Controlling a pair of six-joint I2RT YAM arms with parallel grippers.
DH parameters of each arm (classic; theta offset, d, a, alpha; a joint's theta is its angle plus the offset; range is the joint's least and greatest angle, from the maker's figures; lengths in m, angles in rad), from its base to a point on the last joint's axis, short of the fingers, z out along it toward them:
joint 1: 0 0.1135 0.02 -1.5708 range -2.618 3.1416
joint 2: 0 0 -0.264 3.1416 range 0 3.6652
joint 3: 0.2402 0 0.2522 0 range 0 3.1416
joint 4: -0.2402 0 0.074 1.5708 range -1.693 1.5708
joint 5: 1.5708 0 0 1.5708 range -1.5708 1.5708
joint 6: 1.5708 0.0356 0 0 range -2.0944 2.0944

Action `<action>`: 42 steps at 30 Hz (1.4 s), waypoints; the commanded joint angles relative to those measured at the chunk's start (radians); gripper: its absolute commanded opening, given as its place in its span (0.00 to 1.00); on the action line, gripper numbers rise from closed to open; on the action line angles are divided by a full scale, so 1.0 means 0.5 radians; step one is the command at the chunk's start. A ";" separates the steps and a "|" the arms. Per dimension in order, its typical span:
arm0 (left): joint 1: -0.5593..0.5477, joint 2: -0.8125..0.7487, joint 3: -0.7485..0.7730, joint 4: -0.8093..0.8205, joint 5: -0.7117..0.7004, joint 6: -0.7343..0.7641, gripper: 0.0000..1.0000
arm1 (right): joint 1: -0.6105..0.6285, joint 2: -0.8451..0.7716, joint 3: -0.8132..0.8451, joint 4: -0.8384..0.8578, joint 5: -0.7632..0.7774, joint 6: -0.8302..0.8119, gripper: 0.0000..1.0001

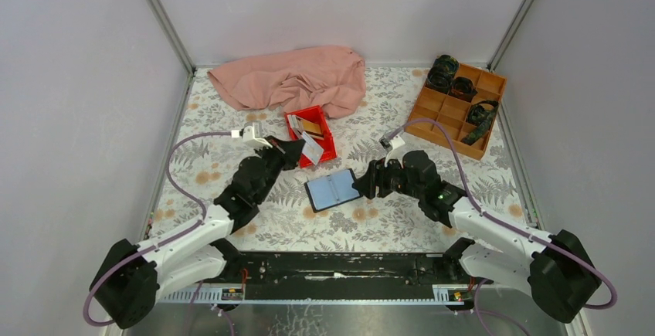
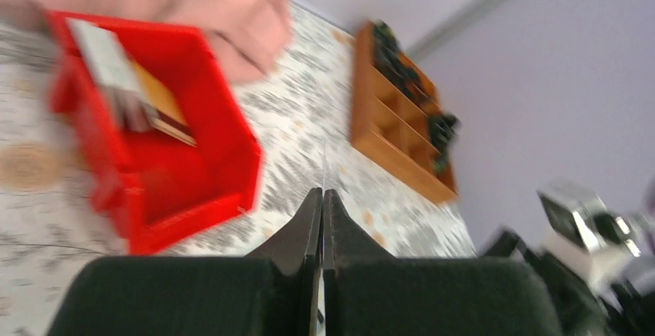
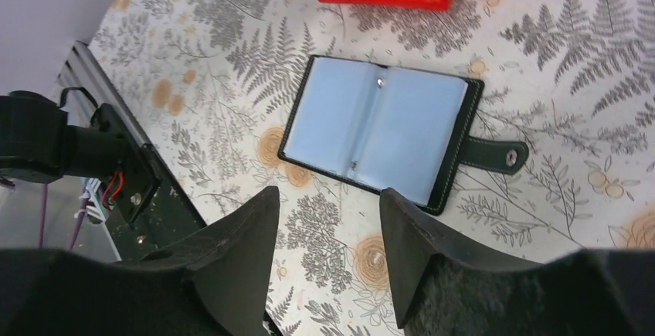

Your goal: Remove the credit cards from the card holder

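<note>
Perhaps three credit cards [image 1: 310, 128], one tray [image 1: 331, 137].

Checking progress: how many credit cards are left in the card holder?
0 visible: both blue pockets of the open card holder look empty. One credit card is in the left gripper, the others lie in the red tray; one tucked flat could be hidden.

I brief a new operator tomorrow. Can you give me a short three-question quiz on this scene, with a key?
1. True or false: the black bifold card holder with the blue inside lies open on the fern-patterned table.
2. Where do most of the thin plastic credit cards lie? A) in the red plastic tray B) in the holder's pockets C) on the bare table
3. Fill in: the left gripper is ___; the right gripper is ___.
Key: 1 true; 2 A; 3 shut, open.
</note>
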 commanded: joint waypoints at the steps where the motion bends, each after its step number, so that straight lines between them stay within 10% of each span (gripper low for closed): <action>1: 0.005 0.146 0.117 -0.167 -0.782 0.049 0.00 | 0.003 0.039 -0.032 0.036 0.117 0.029 0.57; 13: 0.008 0.881 0.329 0.575 -1.264 0.122 0.00 | 0.002 0.059 -0.059 0.032 0.073 -0.015 0.57; 42: 0.126 1.690 0.761 0.804 -1.340 0.143 0.00 | -0.001 0.374 -0.058 0.211 -0.025 -0.008 0.56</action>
